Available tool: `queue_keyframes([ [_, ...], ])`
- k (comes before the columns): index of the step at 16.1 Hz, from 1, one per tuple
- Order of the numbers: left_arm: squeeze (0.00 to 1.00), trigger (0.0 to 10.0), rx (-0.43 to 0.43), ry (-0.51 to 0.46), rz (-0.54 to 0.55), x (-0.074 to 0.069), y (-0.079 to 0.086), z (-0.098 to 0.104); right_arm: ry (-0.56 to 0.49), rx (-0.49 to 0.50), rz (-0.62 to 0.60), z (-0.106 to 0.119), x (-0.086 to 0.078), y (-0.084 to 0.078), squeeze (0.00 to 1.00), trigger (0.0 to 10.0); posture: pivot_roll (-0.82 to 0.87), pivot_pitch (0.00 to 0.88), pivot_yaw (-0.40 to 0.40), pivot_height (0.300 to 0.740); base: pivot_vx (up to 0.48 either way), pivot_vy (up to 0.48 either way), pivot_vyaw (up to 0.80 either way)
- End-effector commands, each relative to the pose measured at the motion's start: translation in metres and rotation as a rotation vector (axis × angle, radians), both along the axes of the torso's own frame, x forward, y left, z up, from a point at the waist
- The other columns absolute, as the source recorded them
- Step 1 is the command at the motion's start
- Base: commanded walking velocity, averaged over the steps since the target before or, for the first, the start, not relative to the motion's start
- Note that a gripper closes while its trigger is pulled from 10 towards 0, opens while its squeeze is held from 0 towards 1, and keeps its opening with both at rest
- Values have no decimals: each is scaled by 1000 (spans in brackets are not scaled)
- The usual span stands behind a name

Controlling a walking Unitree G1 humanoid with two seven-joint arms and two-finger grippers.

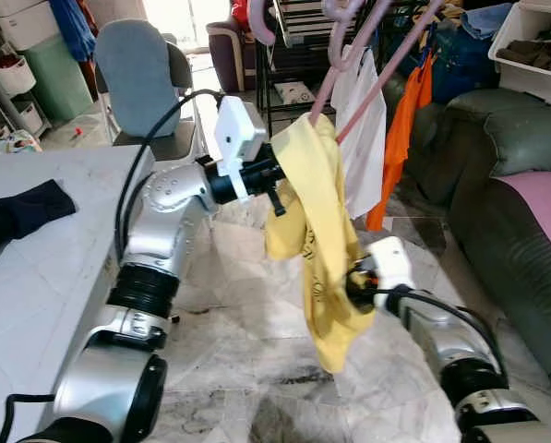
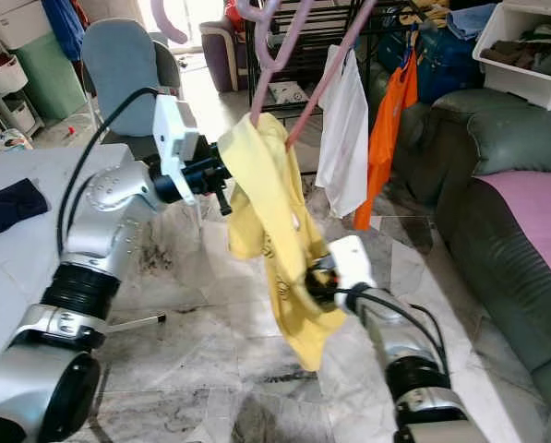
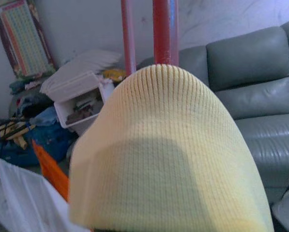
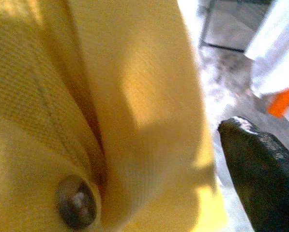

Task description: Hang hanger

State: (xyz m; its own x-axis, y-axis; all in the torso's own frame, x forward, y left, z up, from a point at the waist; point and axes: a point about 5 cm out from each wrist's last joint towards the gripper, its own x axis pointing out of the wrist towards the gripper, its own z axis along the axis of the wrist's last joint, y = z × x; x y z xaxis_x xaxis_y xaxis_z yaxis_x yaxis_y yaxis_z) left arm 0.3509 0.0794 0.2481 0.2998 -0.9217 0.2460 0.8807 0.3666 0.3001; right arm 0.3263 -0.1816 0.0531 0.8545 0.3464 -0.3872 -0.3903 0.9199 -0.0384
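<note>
Here the left gripper (image 1: 277,177) is pushed into the upper part of a yellow shirt (image 1: 321,242), and the cloth covers its fingers, so I cannot tell whether they are parted or closed. The shirt is ribbed knit, draped in a rounded hump over a pink hanger (image 1: 349,69) whose thin rods rise to a curved hook. The right gripper (image 1: 358,281) sits lower, pressed against the hanging fabric; one black textured fingertip (image 4: 260,164) shows just beside the cloth and the other pokes out of it, and its grip cannot be judged. Behind hang a white cloth (image 1: 363,129) and an orange one (image 1: 400,138) on a dark metal rack (image 1: 293,55). A green leather sofa (image 1: 510,175) stands at the robot's right. A dark garment (image 1: 21,212) lies on the white tiled tabletop (image 1: 44,277).
</note>
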Motion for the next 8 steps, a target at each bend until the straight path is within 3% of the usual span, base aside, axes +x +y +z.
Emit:
queue_keyframes([
  [1,0,0,-74,-99,27,-3,11,29,75,-5,-104,-13,-8,-21,0,0,-101,0,18,740,0,0,0],
  [2,0,0,-63,-82,49,-2,17,25,76,17,-194,-11,-10,-41,0,0,-105,0,17,740,0,0,0],
  [4,0,0,9,-28,103,0,29,-3,21,32,-335,3,-11,-78,0,0,-124,0,20,740,0,0,0],
  [6,0,0,58,31,130,-1,37,-30,-27,42,-405,17,-8,-96,0,0,-137,0,23,740,0,0,0],
  [8,0,0,146,170,121,-11,52,-72,-115,64,-507,46,2,-116,0,0,-148,0,23,740,0,0,0],
])
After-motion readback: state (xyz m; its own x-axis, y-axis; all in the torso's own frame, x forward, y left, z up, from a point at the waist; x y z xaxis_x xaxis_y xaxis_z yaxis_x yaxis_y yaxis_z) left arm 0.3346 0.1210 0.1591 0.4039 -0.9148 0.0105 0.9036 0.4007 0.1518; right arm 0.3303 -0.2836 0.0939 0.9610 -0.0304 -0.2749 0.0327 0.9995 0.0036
